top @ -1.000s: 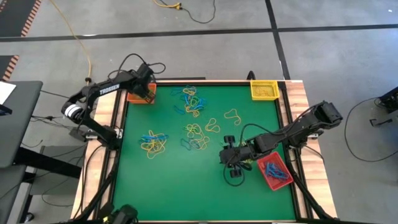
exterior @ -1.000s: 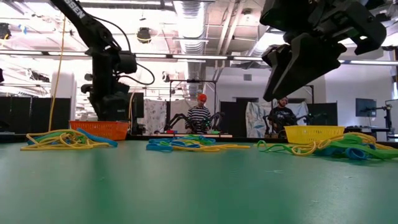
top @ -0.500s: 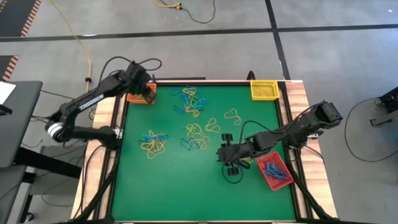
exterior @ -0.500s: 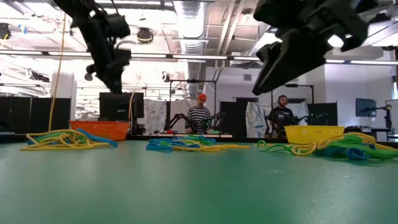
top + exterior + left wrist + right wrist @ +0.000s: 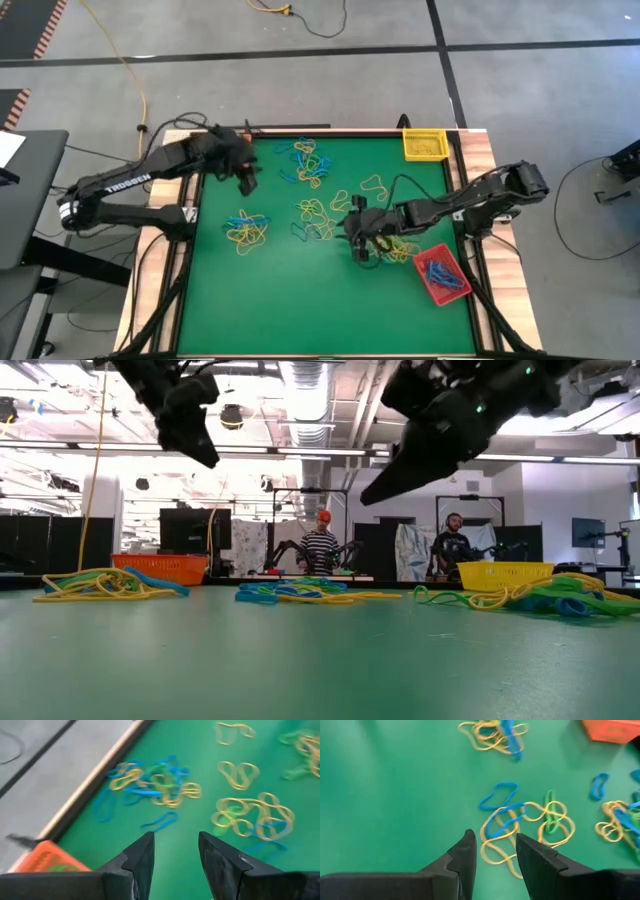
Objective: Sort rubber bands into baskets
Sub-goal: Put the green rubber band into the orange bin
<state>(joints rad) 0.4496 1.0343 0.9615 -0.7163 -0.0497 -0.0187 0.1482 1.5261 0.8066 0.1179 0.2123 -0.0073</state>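
Observation:
Yellow, blue and green rubber bands lie loose on the green table in several heaps: far middle, left and centre. My left gripper hangs open above the table, between the orange basket and the far heap. My right gripper is open too, held above the table beside the centre heap. The yellow basket stands at the far right corner. The red basket, with blue bands inside, stands on the right edge.
A single yellow band and another lie right of centre. The near half of the table is bare green. Wooden rails border the table. In the low view, people sit in the room beyond the far edge.
My left gripper has risen from over the orange basket and swung toward the table's near edge and a little right, tipping less steeply down. My right gripper has gone from beside the red basket toward the far edge and the left, up to the centre heap.

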